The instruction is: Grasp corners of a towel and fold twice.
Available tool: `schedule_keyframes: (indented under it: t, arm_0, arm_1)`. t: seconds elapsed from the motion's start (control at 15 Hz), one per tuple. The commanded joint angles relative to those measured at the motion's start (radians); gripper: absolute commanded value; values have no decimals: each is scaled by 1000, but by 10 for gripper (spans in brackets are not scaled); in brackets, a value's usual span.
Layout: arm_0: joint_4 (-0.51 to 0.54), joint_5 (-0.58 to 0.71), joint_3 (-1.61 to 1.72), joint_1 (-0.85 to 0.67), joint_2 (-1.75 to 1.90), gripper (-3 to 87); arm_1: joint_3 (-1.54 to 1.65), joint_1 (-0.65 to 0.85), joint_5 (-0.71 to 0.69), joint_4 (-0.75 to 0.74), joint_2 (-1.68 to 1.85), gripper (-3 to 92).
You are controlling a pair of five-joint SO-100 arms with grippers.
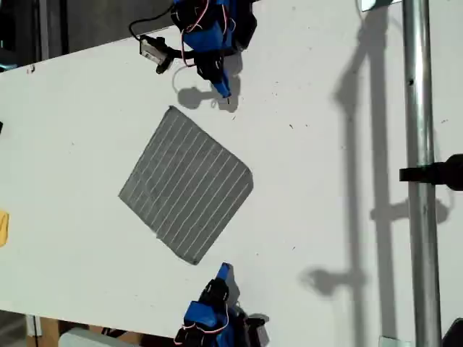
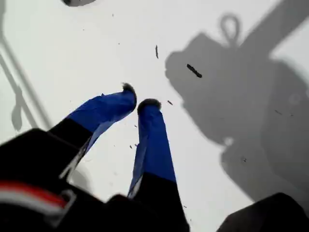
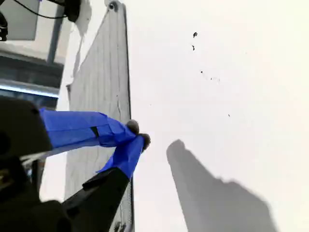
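Note:
A grey towel (image 1: 187,184) with thin white stripes lies flat on the white table (image 1: 325,217), turned like a diamond in the exterior view. Its corners point up (image 1: 172,110), right (image 1: 249,177), down (image 1: 192,260) and left (image 1: 122,194). My first gripper (image 1: 225,92) (image 2: 139,99) hangs shut over bare table just beyond the upper corner, holding nothing. My second gripper (image 1: 223,270) (image 3: 137,134) is shut too, beside the lower corner. The towel (image 3: 96,72) runs away alongside it to a far corner (image 3: 114,7).
A metal pole (image 1: 419,181) with a black clamp (image 1: 438,174) crosses the exterior view's right side. A yellow object (image 1: 3,228) sits at that view's left edge. Dark specks (image 2: 194,70) and arm shadows lie on the table.

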Motion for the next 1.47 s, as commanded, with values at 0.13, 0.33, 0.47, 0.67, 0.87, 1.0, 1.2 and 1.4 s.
schedule_keyframes:
  t: [0.13, 0.33, 0.47, 0.67, 0.87, 1.0, 1.2, 1.4]
  arm_0:
    - [2, -453, 6, -140, 5, -24]
    - [2, -451, 6, -141, 5, -23]
    - [2, -456, 6, -140, 5, -23]
    - [2, -597, 6, -149, 5, 10]
    - [3, -609, 6, -137, 5, -25]
    - [-2, -641, 6, -95, 5, -26]
    - [-26, -698, -51, -54, 5, -27]
    - [-9, -739, -153, -26, -18, -27]
  arm_1:
    - [-11, -49, -12, 14, 3, -2]
    - [-9, -40, -12, 14, 3, -2]
    - [-8, -40, -11, 14, 3, -2]
    - [-11, -17, 15, 14, 3, -2]
    - [-29, -6, 54, 12, 3, -3]
    - [-57, 3, 57, 17, 3, -3]
    - [-104, 11, 46, 17, 3, -3]
    - [-146, 20, 31, 21, -6, -3]
